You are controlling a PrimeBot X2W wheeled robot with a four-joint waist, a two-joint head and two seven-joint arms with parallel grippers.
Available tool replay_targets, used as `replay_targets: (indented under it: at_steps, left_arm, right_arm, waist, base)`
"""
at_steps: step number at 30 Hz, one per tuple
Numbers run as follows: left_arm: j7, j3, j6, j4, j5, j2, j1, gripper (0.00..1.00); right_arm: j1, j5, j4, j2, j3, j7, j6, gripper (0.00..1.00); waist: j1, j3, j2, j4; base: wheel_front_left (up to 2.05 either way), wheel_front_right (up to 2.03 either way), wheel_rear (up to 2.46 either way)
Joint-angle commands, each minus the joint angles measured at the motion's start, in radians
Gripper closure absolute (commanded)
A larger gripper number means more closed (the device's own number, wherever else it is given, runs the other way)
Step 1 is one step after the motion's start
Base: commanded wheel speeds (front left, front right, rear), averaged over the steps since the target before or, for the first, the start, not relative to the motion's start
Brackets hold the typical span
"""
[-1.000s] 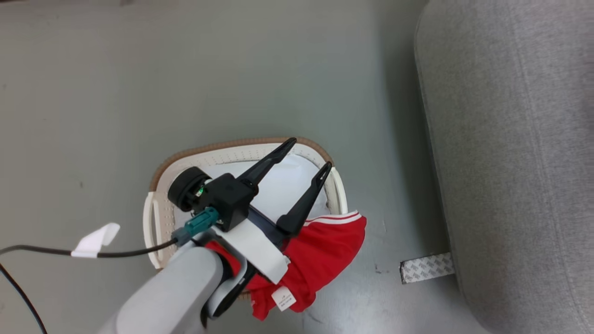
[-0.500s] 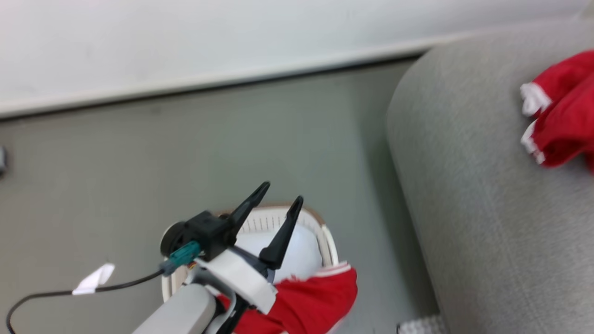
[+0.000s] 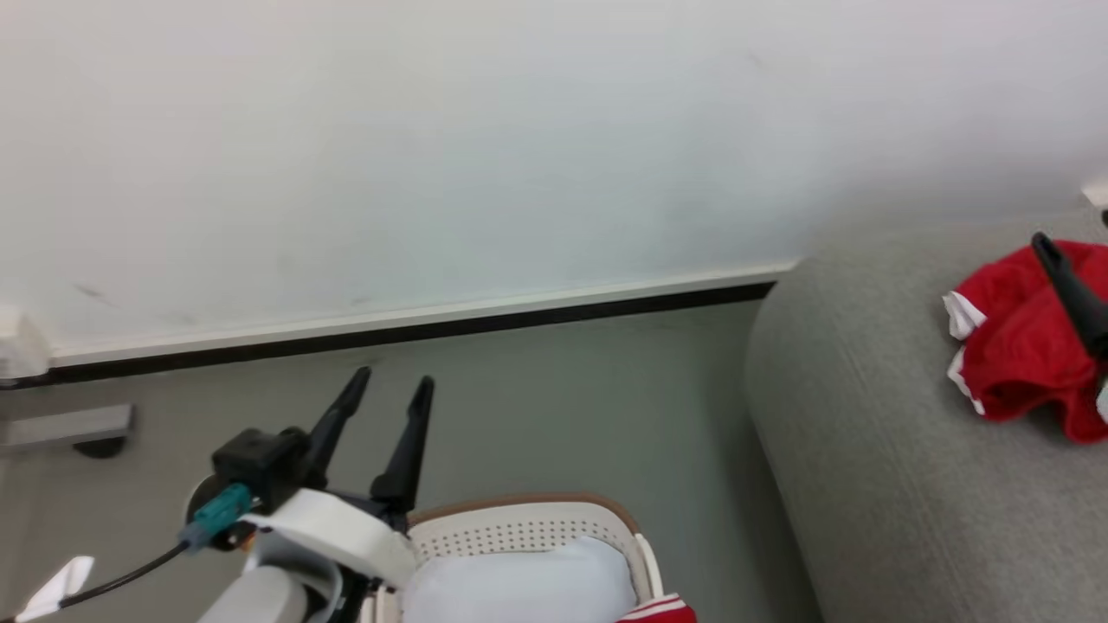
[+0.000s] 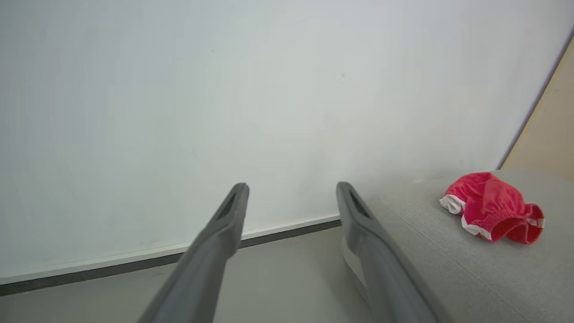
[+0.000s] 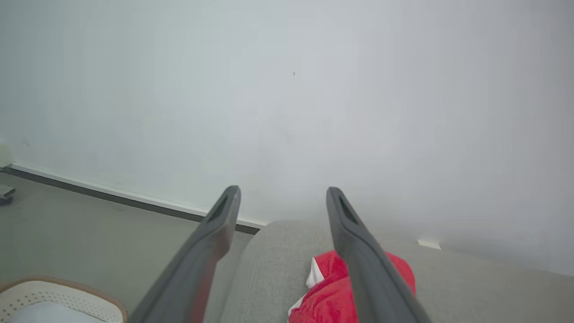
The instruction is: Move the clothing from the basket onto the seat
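1. Facing a pale wall [image 3: 433,130] and smooth grey floor [image 3: 563,389], we anchor on one grey woven seat [image 3: 866,484], round-edged.
2. Left of the seat: one perforated cream basket [image 3: 519,529], brown-rimmed, holding one white pad [image 3: 519,588].
3. Two red garments: crumpled garment [image 3: 1013,372] on the seat, striped garment [image 3: 658,613] at the basket's seat-side rim.
4. Both grippers gape empty: right gripper [image 5: 282,191] over the seat, left gripper [image 3: 391,379] left of it.

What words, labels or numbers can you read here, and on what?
None can be read.
The clothing on the seat shows only white trim, no numerals.
The basket carries no label.
The white tag on the cable looks blank.
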Motion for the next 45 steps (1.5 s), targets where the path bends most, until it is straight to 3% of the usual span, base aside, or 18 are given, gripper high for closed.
replay_targets:
  at_steps: [1,9,13,19,24,34,45]
  left_arm:
    - [-0.001,0.015,0.006,-0.001,-0.017,0.011,0.026,0.00]
    - [-0.001,0.130,0.041,-0.018,0.036,0.005,0.112,0.00]
    - [-0.002,0.206,0.048,-0.040,0.075,-0.023,0.169,0.00]
    - [-0.002,0.324,0.021,-0.069,0.139,-0.083,0.242,0.00]
    - [-0.002,0.381,-0.017,-0.058,0.199,-0.136,0.287,0.00]
    - [-0.002,0.451,-0.098,-0.017,0.282,-0.209,0.281,0.00]
    - [-0.002,0.507,-0.155,0.009,0.335,-0.255,0.272,0.00]
  right_arm:
    - [0.029,-0.008,-0.016,0.010,-0.019,-0.024,-0.003,0.00]
    - [0.242,-0.105,-0.115,0.141,-0.212,-0.190,-0.002,0.00]
    - [0.393,-0.178,-0.162,0.266,-0.331,-0.252,-0.002,0.00]
    - [0.557,-0.272,-0.233,0.425,-0.436,-0.291,-0.002,0.00]
    - [0.628,-0.365,-0.252,0.511,-0.474,-0.302,-0.002,0.00]
    - [0.635,-0.424,-0.245,0.566,-0.468,-0.309,-0.002,0.00]
    - [0.620,-0.422,-0.235,0.566,-0.459,-0.309,-0.002,0.00]
  waist:
    - [0.0004,-0.024,0.0000,0.033]
    - [0.0004,-0.040,0.0000,0.099]
    - [0.0004,-0.040,0.0000,0.117]
    - [0.0004,-0.037,0.0000,0.122]
    - [0.0004,-0.035,0.0000,0.119]
    - [0.0004,-0.029,0.0000,0.114]
    - [0.0004,-0.029,0.0000,0.105]
  base:
    - [0.00,0.00,0.00]
    - [0.00,0.00,0.00]
    - [0.00,0.00,0.00]
    - [0.00,0.00,0.00]
    - [0.00,0.00,0.00]
    - [0.00,0.00,0.00]
    - [0.00,0.00,0.00]
